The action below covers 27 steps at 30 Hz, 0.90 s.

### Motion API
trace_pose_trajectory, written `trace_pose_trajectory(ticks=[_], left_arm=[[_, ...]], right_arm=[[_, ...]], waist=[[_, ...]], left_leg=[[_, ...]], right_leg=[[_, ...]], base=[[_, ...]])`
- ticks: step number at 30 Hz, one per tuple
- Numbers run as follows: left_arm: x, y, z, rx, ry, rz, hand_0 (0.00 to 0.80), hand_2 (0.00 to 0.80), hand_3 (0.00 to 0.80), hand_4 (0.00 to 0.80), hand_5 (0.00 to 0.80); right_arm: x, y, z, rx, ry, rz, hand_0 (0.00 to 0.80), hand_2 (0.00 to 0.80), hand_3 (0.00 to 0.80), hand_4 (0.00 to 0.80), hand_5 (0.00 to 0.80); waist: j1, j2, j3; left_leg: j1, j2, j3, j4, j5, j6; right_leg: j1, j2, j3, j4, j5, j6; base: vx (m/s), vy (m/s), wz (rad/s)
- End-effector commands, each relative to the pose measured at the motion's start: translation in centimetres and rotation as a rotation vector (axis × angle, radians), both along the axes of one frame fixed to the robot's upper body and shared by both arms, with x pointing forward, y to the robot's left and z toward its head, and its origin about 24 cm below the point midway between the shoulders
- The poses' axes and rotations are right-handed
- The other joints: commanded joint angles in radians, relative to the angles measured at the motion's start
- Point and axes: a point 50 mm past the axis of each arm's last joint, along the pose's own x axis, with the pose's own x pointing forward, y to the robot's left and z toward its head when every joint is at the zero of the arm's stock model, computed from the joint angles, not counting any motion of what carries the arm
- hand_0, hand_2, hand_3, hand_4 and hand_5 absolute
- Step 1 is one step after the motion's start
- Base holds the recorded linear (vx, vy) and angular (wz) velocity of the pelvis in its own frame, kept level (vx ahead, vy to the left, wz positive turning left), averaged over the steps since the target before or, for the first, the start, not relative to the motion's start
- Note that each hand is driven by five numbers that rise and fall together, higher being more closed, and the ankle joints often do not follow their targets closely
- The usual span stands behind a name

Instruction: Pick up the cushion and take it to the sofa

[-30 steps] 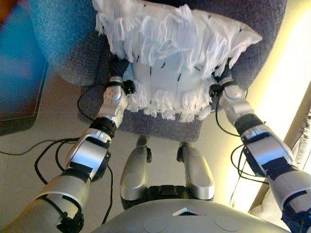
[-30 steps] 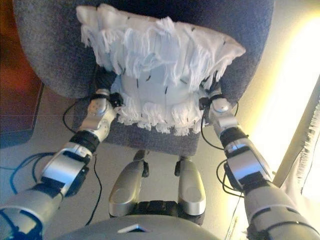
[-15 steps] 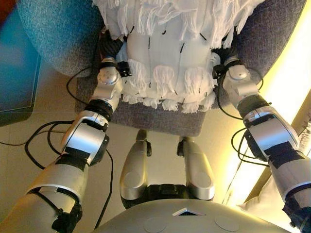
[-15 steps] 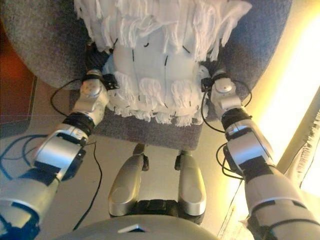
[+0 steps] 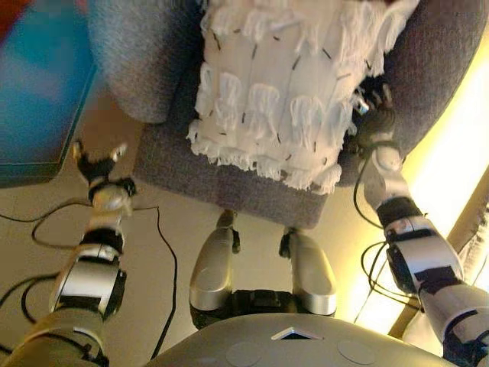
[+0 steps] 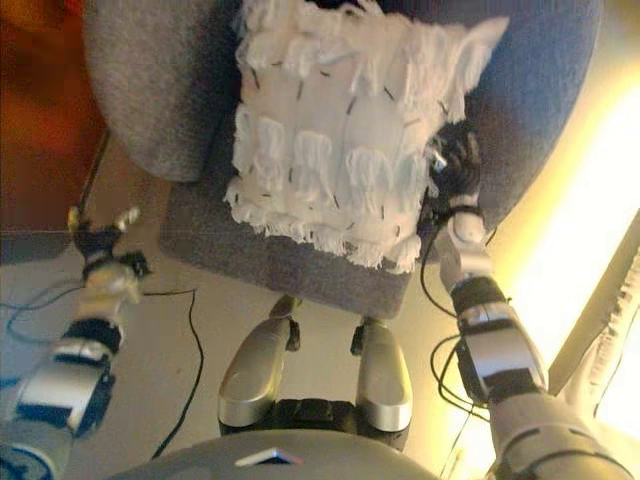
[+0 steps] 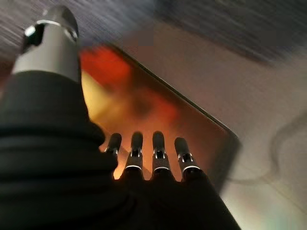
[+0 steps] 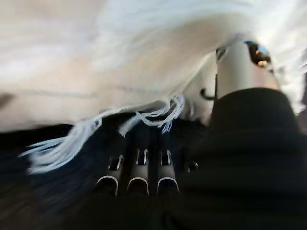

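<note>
Cushion (image 5: 286, 99) of white fabric, covered in rows of shaggy white fringe with small dark flecks, lies on the seat of a grey upholstered sofa chair (image 5: 229, 187), its upper part leaning toward the backrest and its lower fringed edge reaching near the front of the seat; it sits slightly askew, with one lower corner hanging toward the robot's right; the right hand (image 5: 372, 116) is at the cushion's right edge, between the cushion and the curved grey side of the chair, just beside the fringe; in the right wrist view its fingers (image 8: 139, 175) stretch out straight beneath loose white strands, with the thumb (image 8: 242, 62) up against the pale fabric, so the hand is spread and not closed round the cushion; the left hand (image 5: 98, 164) is well apart from the cushion, out over the pale floor (image 5: 46, 245) at the robot's left, beside the chair's rounded arm; its fingers (image 7: 136, 155) are extended and relaxed with the thumb (image 7: 50, 40) held apart, holding nothing; beyond them lies a dark-edged flat panel (image 5: 34, 92) with a coloured surface on the floor.
</note>
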Motion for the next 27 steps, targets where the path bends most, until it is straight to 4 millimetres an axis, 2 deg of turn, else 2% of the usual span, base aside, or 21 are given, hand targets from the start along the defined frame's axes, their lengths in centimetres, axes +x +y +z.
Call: trace_pose_trajectory(ticks=[1, 5, 7, 8, 9, 10, 12, 16, 21, 27], left_arm=[[-4.3, -0.4, -4.3, -0.060, 0.165, 0.075, 0.000, 0.000, 0.000, 0.000, 0.000], [-9.4, -1.8, -8.3, -0.137, 0.347, 0.081, 0.000, 0.000, 0.000, 0.000, 0.000], [-12.2, -3.0, -10.2, -0.182, 0.440, 0.080, 0.000, 0.000, 0.000, 0.000, 0.000], [-13.0, -3.3, -10.7, -0.206, 0.468, 0.082, 0.000, 0.000, 0.000, 0.000, 0.000], [-15.0, -4.4, -12.0, -0.259, 0.547, 0.075, 0.000, 0.000, 0.000, 0.000, 0.000], [-15.5, -4.7, -12.3, -0.274, 0.567, 0.070, 0.000, 0.000, 0.000, 0.000, 0.000], [-17.7, -6.4, -13.6, -0.338, 0.674, 0.044, 0.000, 0.000, 0.000, 0.000, 0.000], [-19.1, -9.0, -14.9, -0.455, 0.789, -0.042, 0.000, 0.000, 0.000, 0.000, 0.000], [-18.4, -11.6, -15.5, -0.529, 0.830, -0.253, 0.000, 0.000, 0.000, 0.000, 0.000], [-17.5, -12.1, -15.6, -0.569, 0.870, -0.321, 0.000, 0.000, 0.000, 0.000, 0.000]], right_arm=[[-14.2, -13.0, -8.5, -0.024, 0.420, -0.519, 0.000, 0.000, 0.000, 0.000, 0.000], [-20.0, -10.8, -13.8, 0.055, 0.687, -0.512, 0.000, 0.000, 0.000, 0.000, 0.000], [-23.4, -8.5, -16.6, 0.139, 0.816, -0.506, 0.000, 0.000, 0.000, 0.000, 0.000], [-24.1, -8.0, -17.1, 0.147, 0.855, -0.487, 0.000, 0.000, 0.000, 0.000, 0.000], [-25.6, -6.1, -18.5, 0.139, 0.959, -0.430, 0.000, 0.000, 0.000, 0.000, 0.000], [-26.0, -5.6, -18.9, 0.145, 1.002, -0.390, 0.000, 0.000, 0.000, 0.000, 0.000], [-27.5, -2.8, -20.3, 0.106, 1.165, -0.212, 0.000, 0.000, 0.000, 0.000, 0.000], [-27.3, 0.4, -21.3, 0.065, 1.255, -0.023, 0.000, 0.000, 0.000, 0.000, 0.000], [-25.8, 2.8, -21.5, 0.002, 1.241, 0.159, 0.000, 0.000, 0.000, 0.000, 0.000], [-24.7, 3.7, -21.4, -0.050, 1.216, 0.252, 0.000, 0.000, 0.000, 0.000, 0.000]], waist=[[-0.048, 0.012, -0.177], [-0.040, 0.006, -0.245], [-0.033, 0.000, -0.290], [-0.032, -0.001, -0.301], [-0.030, -0.004, -0.331], [-0.030, -0.005, -0.337], [-0.029, -0.012, -0.365], [-0.025, -0.019, -0.392], [-0.025, -0.018, -0.419], [-0.026, -0.011, -0.434]], left_leg=[[0.035, 0.015, 0.017, 0.034, -0.148, -0.042], [0.103, 0.015, 0.014, 0.017, -0.151, -0.036], [0.143, 0.015, 0.010, 0.011, -0.159, -0.032], [0.153, 0.015, 0.010, 0.010, -0.162, -0.031], [0.182, 0.015, 0.009, 0.007, -0.169, -0.026], [0.189, 0.015, 0.009, 0.006, -0.171, -0.025], [0.226, 0.012, 0.006, 0.002, -0.183, -0.020], [0.269, 0.009, -0.002, 0.001, -0.203, -0.013], [0.307, 0.008, -0.001, 0.001, -0.224, -0.007], [0.334, 0.014, 0.007, 0.001, -0.234, -0.004]], right_leg=[[-0.016, -0.062, -0.037, 0.010, -0.046, 0.053], [0.044, -0.050, -0.038, 0.005, -0.052, 0.048], [0.081, -0.041, -0.036, 0.005, -0.059, 0.044], [0.090, -0.039, -0.035, 0.005, -0.061, 0.043], [0.117, -0.033, -0.030, 0.005, -0.067, 0.040], [0.123, -0.031, -0.029, 0.005, -0.068, 0.040], [0.161, -0.024, -0.023, 0.005, -0.081, 0.036], [0.206, -0.014, -0.017, 0.005, -0.099, 0.030], [0.241, -0.008, -0.012, 0.005, -0.115, 0.025], [0.266, -0.004, -0.014, 0.005, -0.127, 0.024]], base=[[0.059, 0.009, 0.12], [0.072, -0.021, -0.01], [0.137, -0.048, -0.28], [0.187, -0.055, -0.39], [0.131, -0.042, -0.37], [0.140, -0.054, -0.33], [0.078, -0.053, -0.21], [0.033, -0.050, -0.19], [0.016, -0.028, -0.12], [0.008, -0.013, 0.02]])
